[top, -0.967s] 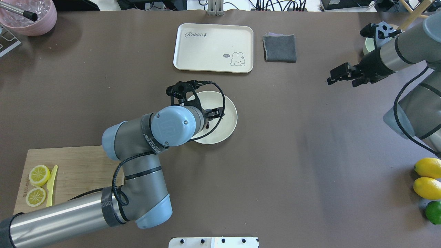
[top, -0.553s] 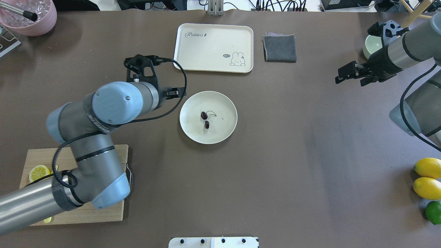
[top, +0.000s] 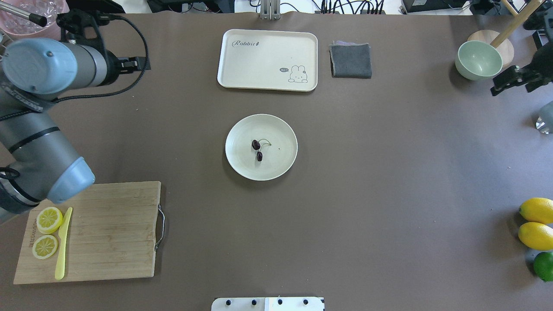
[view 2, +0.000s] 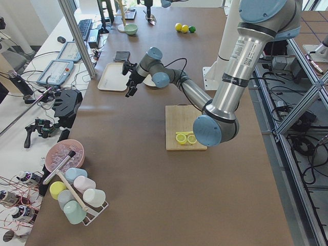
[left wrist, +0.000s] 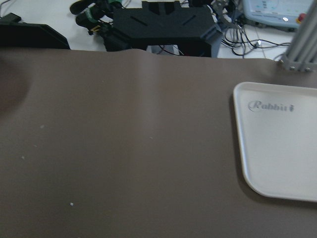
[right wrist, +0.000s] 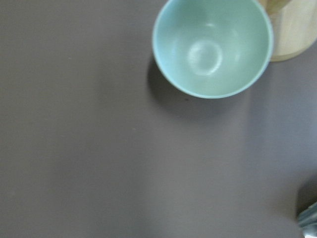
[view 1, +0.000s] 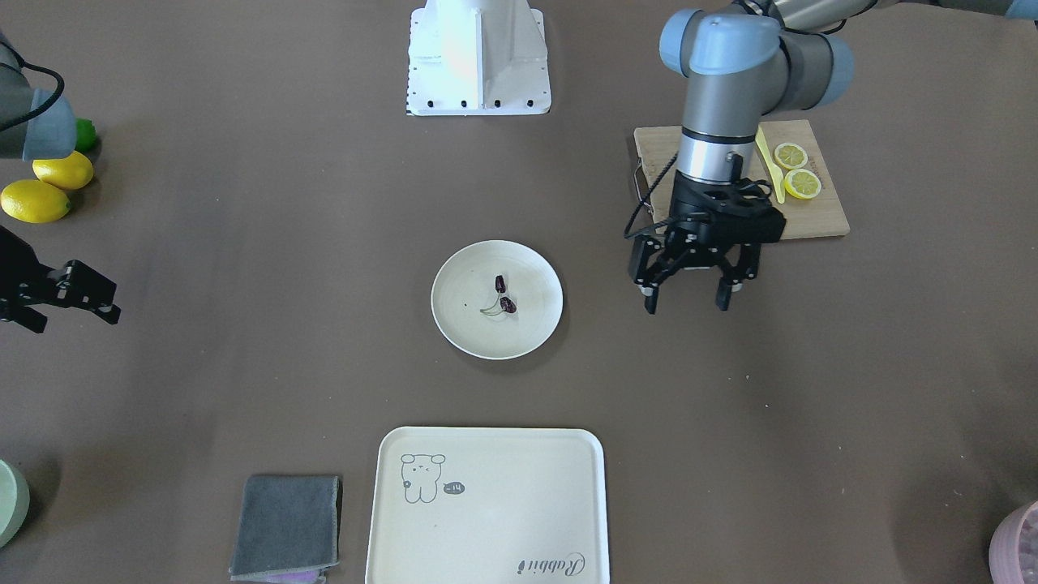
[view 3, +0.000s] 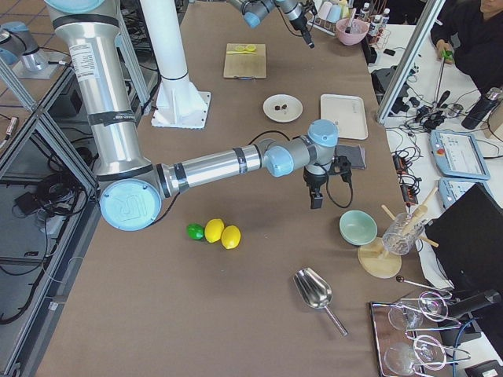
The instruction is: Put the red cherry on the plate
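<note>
The red cherry (top: pixel 258 150), a dark pair on a thin pale stem, lies near the middle of the round cream plate (top: pixel 281 129), free of both grippers. The front-facing view shows the same cherry (view 1: pixel 503 296) on the plate (view 1: pixel 454 324). My left gripper (view 1: pixel 685 304) hangs open and empty with its fingers spread; in the overhead view this gripper (top: pixel 142 64) is far off at the back left, beside the tray. At the table's right edge my right gripper (top: pixel 497 88) is open and holds nothing, close to the green bowl.
A cream tray (top: pixel 268 60) and a grey cloth (top: pixel 351 60) lie behind the plate. A green bowl (top: pixel 478 60) sits back right. Front left is a cutting board (top: pixel 103 233) with lemon slices and a yellow knife. Whole lemons (top: pixel 538 224) and a lime lie front right.
My left gripper was over the plate, then drew away to the back left, leaving the cherry lying on the plate. The right arm pulled back to the right.
</note>
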Motion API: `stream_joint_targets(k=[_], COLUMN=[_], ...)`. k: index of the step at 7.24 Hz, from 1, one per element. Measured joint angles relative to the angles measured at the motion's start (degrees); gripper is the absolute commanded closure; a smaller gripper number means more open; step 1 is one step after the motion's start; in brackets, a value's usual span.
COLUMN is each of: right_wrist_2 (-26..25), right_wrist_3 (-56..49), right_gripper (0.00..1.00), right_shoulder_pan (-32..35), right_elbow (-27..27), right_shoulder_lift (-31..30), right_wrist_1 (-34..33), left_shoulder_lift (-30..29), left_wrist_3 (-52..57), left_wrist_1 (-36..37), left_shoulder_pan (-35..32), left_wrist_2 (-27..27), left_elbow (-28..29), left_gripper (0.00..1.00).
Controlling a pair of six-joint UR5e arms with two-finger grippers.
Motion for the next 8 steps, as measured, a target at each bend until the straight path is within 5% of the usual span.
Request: stream_joint_targets(k=[2, 4, 6, 8], right_wrist_2=[0.39, 2.13, 3.45, 3.66], right_wrist_3=[-14.18, -18.38, -18.92, -18.46], right_gripper=[0.0, 0.0, 0.0, 0.0], right_shoulder_pan=[8.56, 13.35, 15.06, 15.26], right_elbow=[-6.01, -7.41, -7.09, -7.02], right_shoulder_lift=[-0.43, -2.66, -3.92, -3.97], right_wrist_1=[-1.44, -1.53, -1.41, -1.27], left_shoulder_lift=[2.33, 6.18, 8.0, 10.51], left_wrist_3=[4.24, 19.76, 37.1, 50.2], left_wrist_1=[-0.3, 1.21, 10.03, 16.52], left_shoulder_pan=[-9.54, -22.34, -33.95, -40.49], left_wrist_2=[-13.99, -32.13, -39.82, -41.24], left_elbow=[2.97, 4.24, 4.68, 6.14], left_gripper=[0.02, 0.02, 0.02, 0.02])
